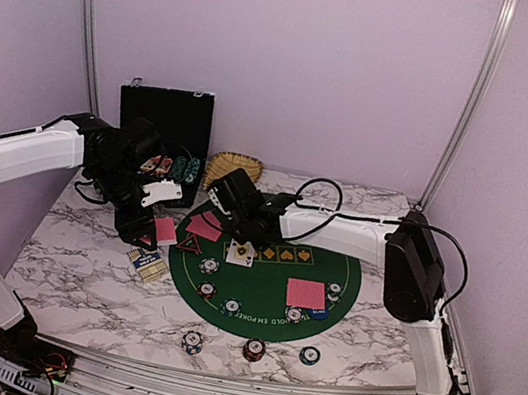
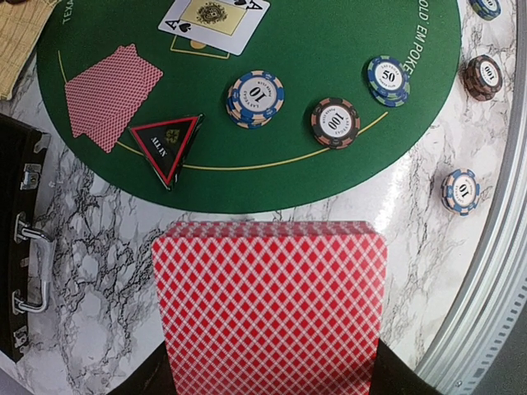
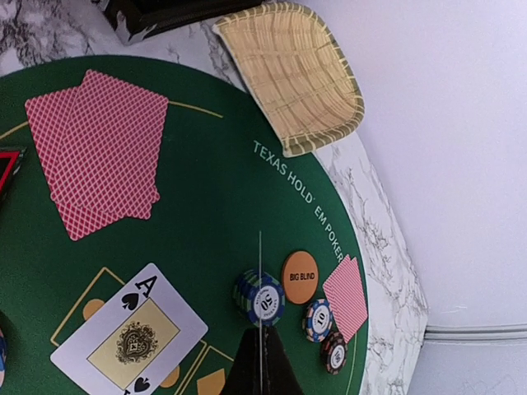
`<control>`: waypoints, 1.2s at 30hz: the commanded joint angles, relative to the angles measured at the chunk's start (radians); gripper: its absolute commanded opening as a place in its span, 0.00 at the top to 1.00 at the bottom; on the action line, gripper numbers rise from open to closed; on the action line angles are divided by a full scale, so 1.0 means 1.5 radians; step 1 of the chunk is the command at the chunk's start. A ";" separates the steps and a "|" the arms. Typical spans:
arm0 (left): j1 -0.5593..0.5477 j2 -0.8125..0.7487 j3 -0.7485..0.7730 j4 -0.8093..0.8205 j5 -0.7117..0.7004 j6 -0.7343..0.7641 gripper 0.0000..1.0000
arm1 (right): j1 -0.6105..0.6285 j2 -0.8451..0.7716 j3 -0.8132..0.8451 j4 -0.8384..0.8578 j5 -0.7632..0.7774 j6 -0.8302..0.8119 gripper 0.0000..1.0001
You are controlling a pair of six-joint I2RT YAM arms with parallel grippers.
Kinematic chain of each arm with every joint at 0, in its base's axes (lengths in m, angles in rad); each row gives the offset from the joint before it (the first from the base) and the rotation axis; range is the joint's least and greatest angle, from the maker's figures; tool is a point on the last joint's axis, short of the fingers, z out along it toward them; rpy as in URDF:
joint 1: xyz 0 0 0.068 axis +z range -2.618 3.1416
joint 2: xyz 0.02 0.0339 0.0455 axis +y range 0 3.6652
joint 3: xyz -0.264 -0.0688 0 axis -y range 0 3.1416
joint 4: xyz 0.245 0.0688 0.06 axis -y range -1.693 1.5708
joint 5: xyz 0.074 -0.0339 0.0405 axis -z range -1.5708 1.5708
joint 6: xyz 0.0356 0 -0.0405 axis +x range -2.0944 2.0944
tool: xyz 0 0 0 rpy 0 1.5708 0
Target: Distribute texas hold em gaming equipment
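Observation:
My left gripper (image 1: 146, 226) is shut on a deck of red-backed playing cards (image 2: 270, 309), held over the marble just left of the green mat (image 1: 272, 300). My right gripper (image 3: 260, 336) is shut on a single card (image 3: 260, 263), seen edge-on above a 50 chip (image 3: 262, 299). On the mat lie the ace of spades (image 3: 130, 339), a face-down pair (image 3: 99, 148), the black-red triangle marker (image 2: 167, 146), an orange Big Blind disc (image 3: 300, 276) and several chips (image 2: 256, 98). A second face-down pair (image 1: 306, 294) lies at the mat's right.
The black case (image 1: 169, 131) stands open at the back left, with the straw basket (image 1: 235, 169) beside it. A small card box (image 1: 146, 263) lies on the marble left of the mat. Three chips (image 1: 254, 349) sit near the front edge.

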 commanded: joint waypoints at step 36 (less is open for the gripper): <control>0.003 -0.011 0.016 -0.015 0.009 0.003 1.00 | -0.001 -0.057 -0.131 0.024 -0.141 0.102 0.42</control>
